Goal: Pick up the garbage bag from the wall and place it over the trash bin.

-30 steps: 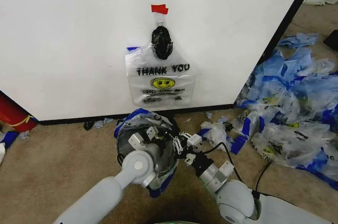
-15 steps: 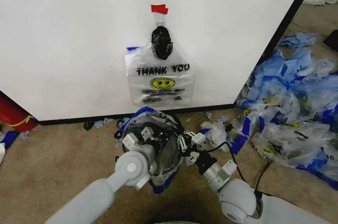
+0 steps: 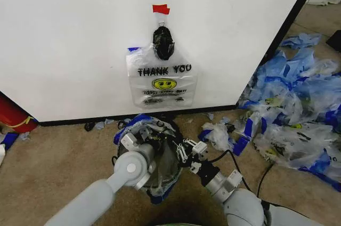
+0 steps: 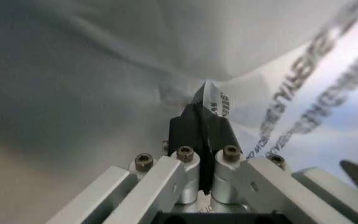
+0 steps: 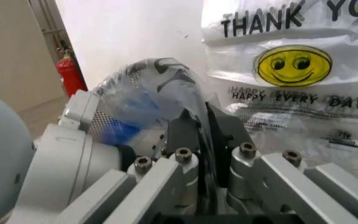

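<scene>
Head view: garbage bag (image 3: 161, 78) hangs upright on wall (image 3: 74, 39) | both fingers pinch bin-liner film (image 3: 160, 151)

Walls (image 3: 69, 39): 1
Hung garbage bags (image 3: 161, 83): 1
Trash bins (image 3: 160, 154): 1
Grippers: 2, left (image 3: 145, 131), right (image 3: 184, 148)
Red tape pieces (image 3: 160, 8): 1

- The garbage bag (image 3: 162, 81) is hanging flat on the wall (image 3: 80, 34), below a tape piece (image 3: 160, 8) and a knotted bundle (image 3: 163, 42).
- The trash bin (image 3: 152, 154) is sitting on the floor in front of the wall, directly below the hanging bag.
- The left hand (image 3: 139, 134) and right hand (image 3: 184, 148) are working at the bin's rim from either side.
- A heap of bags (image 3: 293, 109) is lying on the floor to the right.
</scene>
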`<state>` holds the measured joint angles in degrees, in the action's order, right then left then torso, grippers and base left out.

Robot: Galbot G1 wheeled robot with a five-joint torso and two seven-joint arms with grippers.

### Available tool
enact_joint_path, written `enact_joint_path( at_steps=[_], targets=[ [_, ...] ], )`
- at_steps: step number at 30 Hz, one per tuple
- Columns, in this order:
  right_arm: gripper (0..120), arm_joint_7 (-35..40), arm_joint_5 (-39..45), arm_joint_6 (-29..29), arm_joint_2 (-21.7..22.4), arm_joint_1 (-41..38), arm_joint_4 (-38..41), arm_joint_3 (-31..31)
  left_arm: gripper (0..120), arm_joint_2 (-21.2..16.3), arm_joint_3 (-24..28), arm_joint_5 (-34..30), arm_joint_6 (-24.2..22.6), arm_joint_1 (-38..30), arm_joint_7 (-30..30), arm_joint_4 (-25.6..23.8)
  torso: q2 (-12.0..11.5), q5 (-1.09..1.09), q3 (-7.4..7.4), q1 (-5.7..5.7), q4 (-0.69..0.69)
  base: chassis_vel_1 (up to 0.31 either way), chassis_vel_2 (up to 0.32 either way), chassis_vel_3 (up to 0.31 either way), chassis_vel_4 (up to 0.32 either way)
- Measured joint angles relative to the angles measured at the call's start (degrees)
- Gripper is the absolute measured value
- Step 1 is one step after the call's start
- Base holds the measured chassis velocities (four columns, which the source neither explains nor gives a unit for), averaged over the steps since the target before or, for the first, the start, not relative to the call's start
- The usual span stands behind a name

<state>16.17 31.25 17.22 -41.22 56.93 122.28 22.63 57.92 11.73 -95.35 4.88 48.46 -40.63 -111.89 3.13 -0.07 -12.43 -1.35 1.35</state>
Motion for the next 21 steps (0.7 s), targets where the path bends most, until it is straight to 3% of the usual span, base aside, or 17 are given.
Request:
enact_joint_path(
  at_steps=[9, 21],
  targets=[
    [0, 0.3, -0.3, 0.0, -0.4, -0.5, -1.2, -1.0, 0, 1.6, 1.4, 0.7, 0.1, -0.1, 0.0, 0.6, 0.0, 0.00, 0.00, 0.00, 0.00, 0.000, 0.000, 0.000, 0.000],
    [0, 0.9, 0.5, 0.1, -1.4, -1.2, -4.2, -2.0, 0, -1.6, -0.8, 0.1, 0.0, 1.0, -1.0, -2.5, 0.0, 0.00, 0.00, 0.00, 0.00, 0.000, 0.000, 0.000, 0.000]
  ],
)
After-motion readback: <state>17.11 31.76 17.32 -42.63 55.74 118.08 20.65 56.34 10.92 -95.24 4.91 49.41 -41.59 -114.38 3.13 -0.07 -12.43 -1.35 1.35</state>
